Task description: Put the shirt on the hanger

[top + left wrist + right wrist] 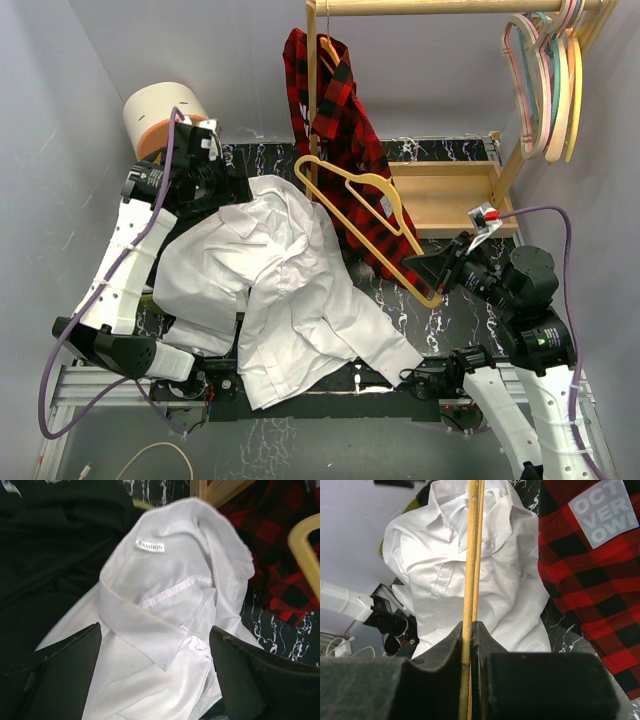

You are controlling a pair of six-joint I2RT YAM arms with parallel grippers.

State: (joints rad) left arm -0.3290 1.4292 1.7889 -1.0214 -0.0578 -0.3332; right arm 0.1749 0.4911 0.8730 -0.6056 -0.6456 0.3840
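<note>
Shirt [290, 290]: white, crumpled, thin cloth, collar [150, 630] open, label [150, 546] showing.

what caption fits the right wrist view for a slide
Right jaws shut on the yellow hanger, white shirt beyond, plaid shirt beside it.

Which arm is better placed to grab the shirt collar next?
Left. The left gripper is open, with a finger on either side of the collar of the shirt. The right gripper is shut on the hanger.
</note>
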